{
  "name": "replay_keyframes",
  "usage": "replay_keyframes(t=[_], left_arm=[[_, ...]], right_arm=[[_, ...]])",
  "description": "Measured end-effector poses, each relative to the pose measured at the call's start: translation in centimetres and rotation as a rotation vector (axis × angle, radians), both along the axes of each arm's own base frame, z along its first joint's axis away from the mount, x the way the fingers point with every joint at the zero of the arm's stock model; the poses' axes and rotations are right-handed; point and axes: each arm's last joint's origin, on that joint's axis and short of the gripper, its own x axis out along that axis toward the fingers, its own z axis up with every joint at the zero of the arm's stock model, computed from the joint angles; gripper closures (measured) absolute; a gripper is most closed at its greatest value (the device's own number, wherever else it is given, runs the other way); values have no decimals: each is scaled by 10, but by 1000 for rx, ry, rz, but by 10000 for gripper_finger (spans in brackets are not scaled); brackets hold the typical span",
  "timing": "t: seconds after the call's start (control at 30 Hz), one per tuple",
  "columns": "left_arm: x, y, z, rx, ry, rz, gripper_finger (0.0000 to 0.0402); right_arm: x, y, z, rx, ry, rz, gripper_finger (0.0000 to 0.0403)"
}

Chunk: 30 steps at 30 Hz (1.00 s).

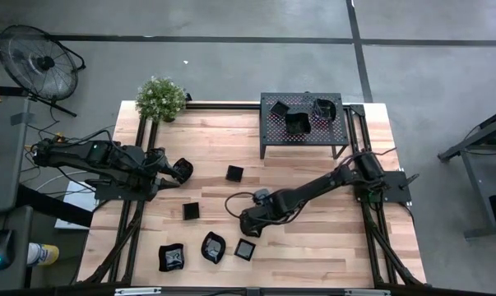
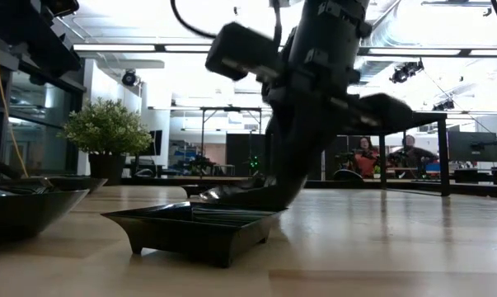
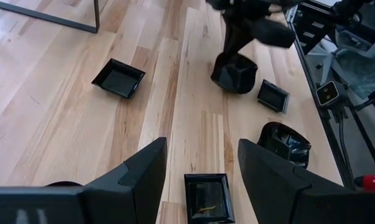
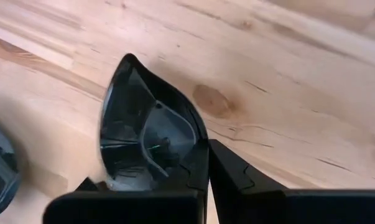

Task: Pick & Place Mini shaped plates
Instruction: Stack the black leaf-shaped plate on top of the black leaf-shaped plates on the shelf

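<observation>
Several mini shaped plates, small, black and glossy, lie flat on the wooden table: square ones (image 1: 234, 173), (image 1: 191, 210), (image 1: 245, 250) and wavy ones (image 1: 172, 257), (image 1: 214, 247). My right gripper (image 1: 249, 224) points steeply down at the table's middle, shut on a curved, pointed plate (image 4: 143, 130), which also shows as a dark lump (image 3: 235, 76) in the left wrist view. My left gripper (image 1: 182, 171) waits open at the table's left, above the wood with a square plate (image 3: 207, 196) below its fingers. My right gripper pinches the plate's rim (image 4: 201, 146) between its two fingers, one inside the dish and one (image 4: 237, 168) outside. The fingers come from above, slanting down. The plate is tipped up on edge in the hold; whether its lower end touches the wood I cannot tell.
A black perforated rack (image 1: 268, 136) stands at the far middle with three plates on top. A potted plant (image 1: 160, 99) sits at the far left corner. A square plate (image 2: 190, 231) lies close in front of the low camera. People sit in the room beyond.
</observation>
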Motion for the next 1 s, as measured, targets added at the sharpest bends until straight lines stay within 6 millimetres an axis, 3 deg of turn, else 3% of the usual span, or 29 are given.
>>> replay_keyframes(t=[0.53,1.0], left_arm=[[0,0,0,-2,0,-2,206],[1,0,2,-15,-26,13,206]], right_arm=[[-47,-20,89,-122,-61,-43,402],[-128,-64,168,-264,-31,-92,403]])
